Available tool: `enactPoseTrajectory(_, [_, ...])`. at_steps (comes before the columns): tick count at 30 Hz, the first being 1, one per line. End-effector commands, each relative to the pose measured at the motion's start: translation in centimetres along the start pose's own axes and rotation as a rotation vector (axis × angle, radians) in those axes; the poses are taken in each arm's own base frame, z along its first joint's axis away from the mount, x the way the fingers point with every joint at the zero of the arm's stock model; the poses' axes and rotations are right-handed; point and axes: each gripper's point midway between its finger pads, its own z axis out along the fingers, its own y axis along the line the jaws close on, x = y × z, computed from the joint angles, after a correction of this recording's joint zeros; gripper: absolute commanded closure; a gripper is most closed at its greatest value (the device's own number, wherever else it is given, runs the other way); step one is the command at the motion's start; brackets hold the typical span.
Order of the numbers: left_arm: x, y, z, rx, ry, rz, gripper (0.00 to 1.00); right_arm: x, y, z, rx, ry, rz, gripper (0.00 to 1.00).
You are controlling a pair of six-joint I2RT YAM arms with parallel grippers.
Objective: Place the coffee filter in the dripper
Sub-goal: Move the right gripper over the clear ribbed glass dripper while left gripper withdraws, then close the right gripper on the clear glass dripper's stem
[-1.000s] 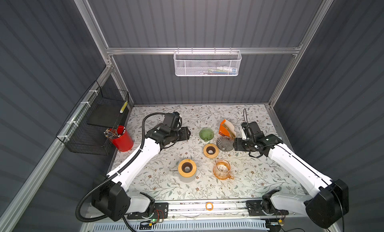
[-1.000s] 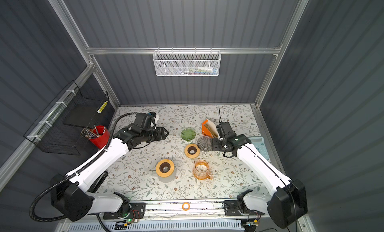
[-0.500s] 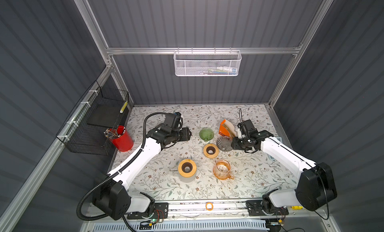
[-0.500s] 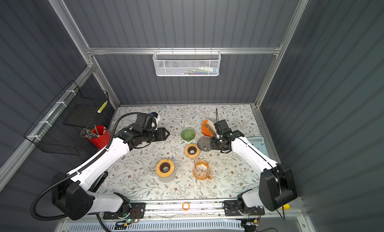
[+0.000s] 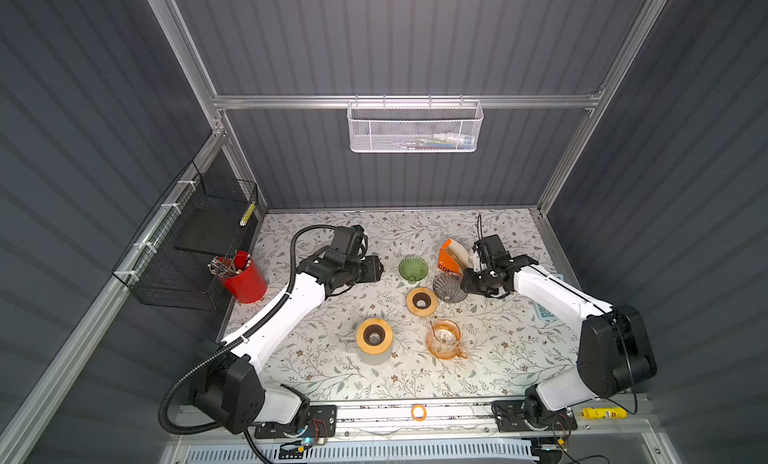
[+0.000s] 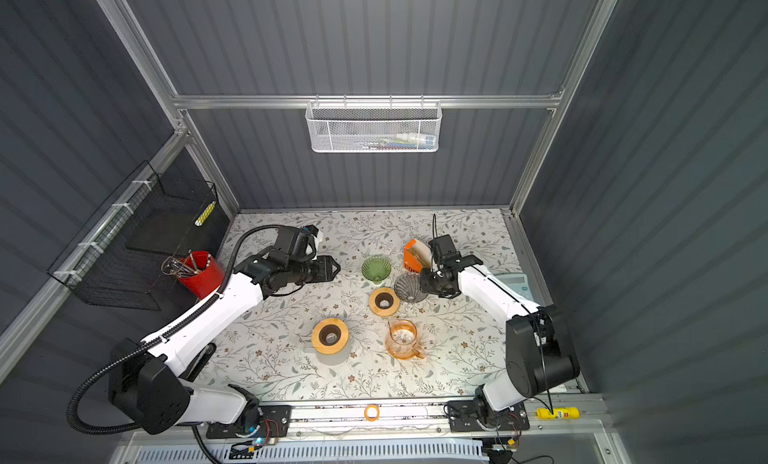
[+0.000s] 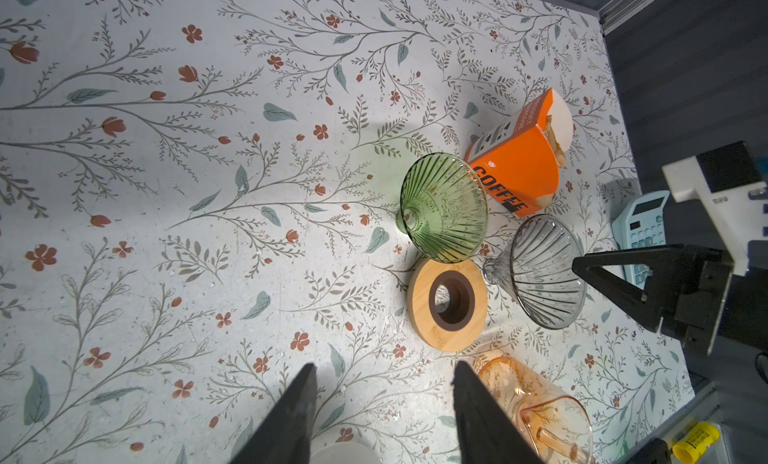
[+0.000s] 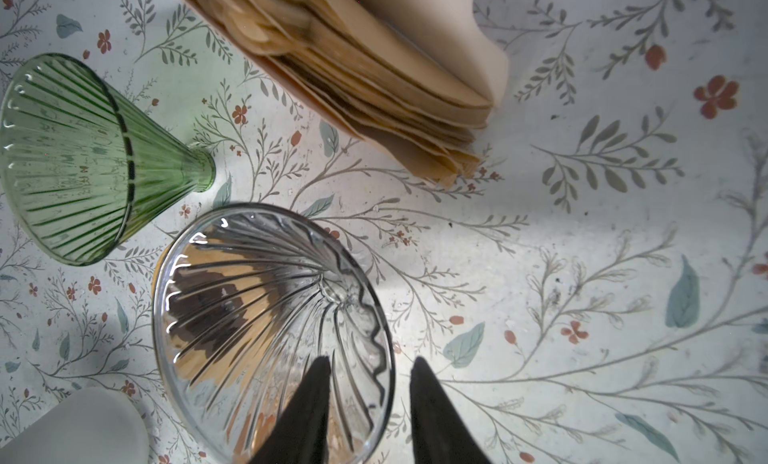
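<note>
**Coffee filters (image 5: 459, 250) are set at 11 o'clock of the right gripper (image 5: 465, 284), the nearer tool by far.**

In a top view the left gripper (image 5: 376, 269) is held about half open and empty over bare table (image 5: 332, 316), with the green dripper (image 5: 412, 268) at its 3 o'clock and the filters well beyond that. The clear dripper (image 5: 448, 287) stands upright on its neck, with the wooden ring (image 5: 422, 302) at its 8 o'clock and its mouth turned up. The filters are stacked on edge in the orange box (image 5: 446, 261), just beside that dripper at its 12 o'clock. In the right wrist view the jaws are seen partly open astride the dripper's rim, one finger inside the cone and one outside. Nothing is judged to be clamped yet, and no filter is held.
</note>
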Motion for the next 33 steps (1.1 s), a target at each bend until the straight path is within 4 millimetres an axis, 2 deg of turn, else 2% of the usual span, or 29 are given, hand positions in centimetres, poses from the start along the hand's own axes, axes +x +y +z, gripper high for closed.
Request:
enactPoseTrajectory(1, [0.0,0.1,0.1,-0.011,0.005,0.022,0.46,-1.0,0.4,0.1,-0.020,-0.017,0.008,0.66])
enactPoseTrajectory(12, [0.2,0.4,0.2,-0.022,0.010,0.020,0.46,-0.9,0.0,1.2,-0.015,0.002,0.025,0.71])
enactPoseTrajectory(26, [0.5,0.6,-0.2,-0.024,0.006,0.016,0.46,-0.6,0.1,1.7,-0.023,0.018,0.038,0.77])
enactPoseTrajectory(33, [0.6,0.6,-0.4,-0.022,0.002,0.015,0.46,-0.4,0.1,1.7,-0.022,0.027,0.041,0.92])
